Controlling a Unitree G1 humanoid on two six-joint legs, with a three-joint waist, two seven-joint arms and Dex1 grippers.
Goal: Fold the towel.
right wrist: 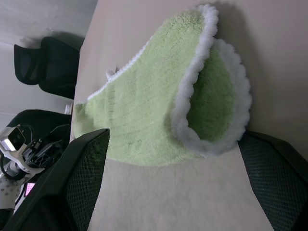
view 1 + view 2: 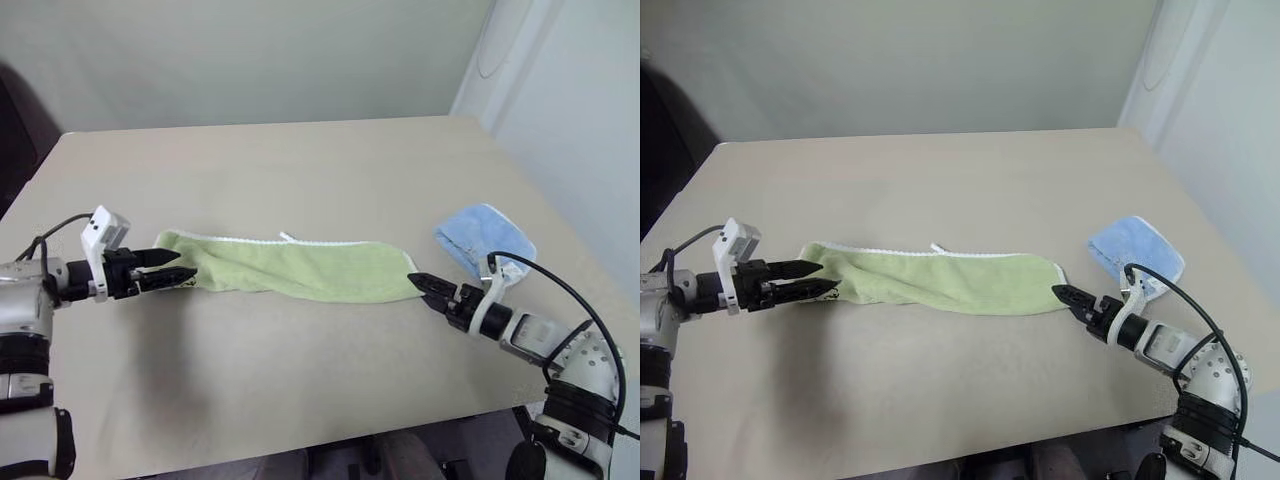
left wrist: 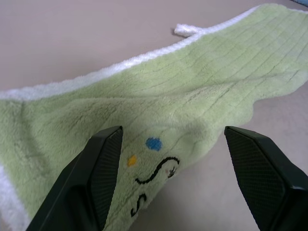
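- Spread black fingers (image 3: 103,178) of the left gripper (image 2: 167,270) straddle the towel's (image 2: 300,268) left end, one finger over the cloth and the other beyond its near edge, gripping nothing.
- Fingers (image 1: 86,178) of the right gripper (image 2: 425,285) also stand wide, with the towel's right end lying in the gap between them and apparently not yet pinched.
- Lying as a long, already narrowed strip across the tan table (image 2: 300,170), the towel runs from one gripper to the other; its long axis is the line joining the two.
- Each arm has its own end: the left gripper is at the towel's left end, the right gripper at its right end, neither clearly nearer than the other.
- As a judgement, the coming move turns on this: with the towel lengthwise between the grippers, one end would have to be pinched and carried along that axis toward the other.
- Just beyond the towel's right end, past the right gripper, a light blue folded cloth (image 2: 484,240) lies apart from the towel.
- Left wrist view alone gives the dark printed mark (image 3: 154,175), between the fingers near the towel's left end.
- Right wrist view alone gives the right end's two layers gaping like a pocket, rimmed in white edging (image 1: 192,86).
- Head views show the white loop (image 2: 288,238) on the towel's far edge and the whole span.
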